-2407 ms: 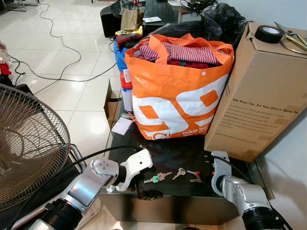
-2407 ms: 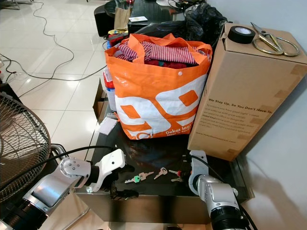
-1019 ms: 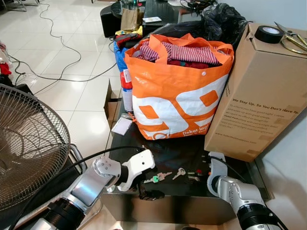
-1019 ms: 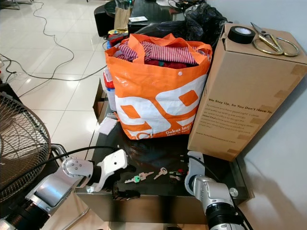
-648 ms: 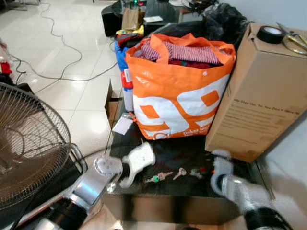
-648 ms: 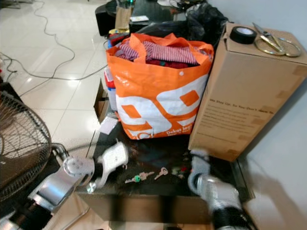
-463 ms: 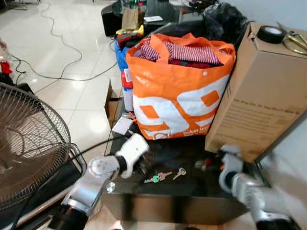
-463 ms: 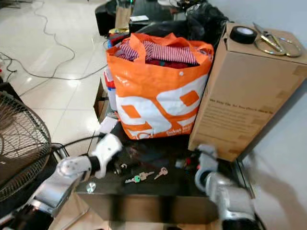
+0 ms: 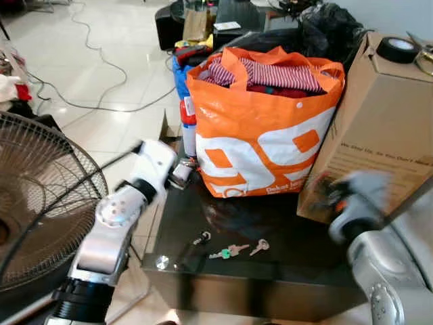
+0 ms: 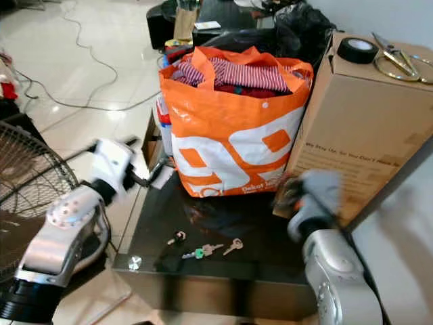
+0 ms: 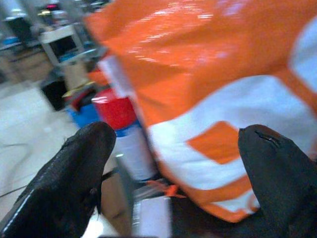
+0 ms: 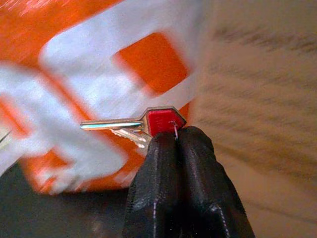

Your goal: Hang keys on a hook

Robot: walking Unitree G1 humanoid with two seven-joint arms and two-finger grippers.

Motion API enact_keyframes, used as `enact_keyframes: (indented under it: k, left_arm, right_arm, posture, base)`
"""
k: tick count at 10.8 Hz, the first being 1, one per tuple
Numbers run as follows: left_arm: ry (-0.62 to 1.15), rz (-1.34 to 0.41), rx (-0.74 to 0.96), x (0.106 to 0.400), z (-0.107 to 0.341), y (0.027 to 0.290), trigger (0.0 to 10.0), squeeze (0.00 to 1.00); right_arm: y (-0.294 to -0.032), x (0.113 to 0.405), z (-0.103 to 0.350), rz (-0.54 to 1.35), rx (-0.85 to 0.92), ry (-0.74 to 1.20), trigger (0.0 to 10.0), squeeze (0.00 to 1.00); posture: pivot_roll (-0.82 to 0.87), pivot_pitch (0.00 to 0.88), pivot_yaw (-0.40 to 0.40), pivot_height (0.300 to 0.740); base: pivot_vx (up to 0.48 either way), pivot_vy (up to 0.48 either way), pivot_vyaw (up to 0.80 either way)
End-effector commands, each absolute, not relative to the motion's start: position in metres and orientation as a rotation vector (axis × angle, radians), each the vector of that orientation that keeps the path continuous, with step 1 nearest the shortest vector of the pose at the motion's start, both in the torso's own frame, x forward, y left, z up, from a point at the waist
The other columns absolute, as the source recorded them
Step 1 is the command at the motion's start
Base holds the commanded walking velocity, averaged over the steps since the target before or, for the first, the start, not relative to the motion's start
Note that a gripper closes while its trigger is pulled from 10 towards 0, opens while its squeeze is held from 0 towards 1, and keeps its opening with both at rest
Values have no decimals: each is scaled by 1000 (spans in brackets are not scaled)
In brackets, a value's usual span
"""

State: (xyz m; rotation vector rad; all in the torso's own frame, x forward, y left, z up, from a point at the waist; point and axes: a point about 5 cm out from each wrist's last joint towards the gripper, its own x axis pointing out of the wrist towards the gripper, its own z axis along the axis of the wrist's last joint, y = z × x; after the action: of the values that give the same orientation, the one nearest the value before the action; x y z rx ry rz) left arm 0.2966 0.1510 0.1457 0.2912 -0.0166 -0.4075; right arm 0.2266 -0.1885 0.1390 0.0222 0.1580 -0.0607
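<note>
Pinching a red-headed key (image 12: 161,120) by its ring, right gripper (image 12: 182,136) holds fingers pressed together, lifted at right of frame, presumably to carry it to a hook. Left gripper (image 11: 178,163), fingers spread and empty, hovers upper left beside the orange bag (image 9: 264,128). Remaining keys (image 9: 233,250) lie on the dark table (image 9: 270,284), lower centre. Cardboard box (image 9: 385,135) and fan (image 9: 40,203) crowd the sides.

Bright, even indoor light over the room, with soft glare on the white floor tiles (image 9: 101,81). The right arm (image 9: 358,203) smears into motion blur beside the cardboard box (image 10: 379,115). Wrist views are soft; sheen streaks the orange bag (image 11: 208,59), the background is blurred, and the red-headed key (image 12: 161,120) is fairly sharp.
</note>
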Motion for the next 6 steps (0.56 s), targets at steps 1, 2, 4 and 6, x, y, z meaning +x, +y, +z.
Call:
enact_keyframes:
  k: [1, 2, 4, 6]
  left_arm:
    - [-27, -383, 297, 301, 149, 150, 10000, 0]
    - [-15, -416, 315, 302, 148, 144, 10000, 0]
    - [11, -468, 352, 302, 144, 139, 10000, 0]
    - [70, -491, 360, 298, 133, 144, 10000, 0]
  right_arm:
    - [-190, 225, 141, -108, 25, 130, 0, 0]
    - [-187, 225, 144, -113, 53, 98, 0, 0]
    - [-181, 230, 142, -110, 52, 84, 0, 0]
    - [-190, 227, 121, -163, 10, 213, 0, 0]
  posture:
    - [-143, 0, 85, 740]
    - [-142, 0, 98, 740]
    - [-142, 0, 107, 740]
    - [-142, 0, 89, 740]
  base:
    - [0, 0, 0]
    - [0, 0, 0]
    - [0, 0, 0]
    - [0, 0, 0]
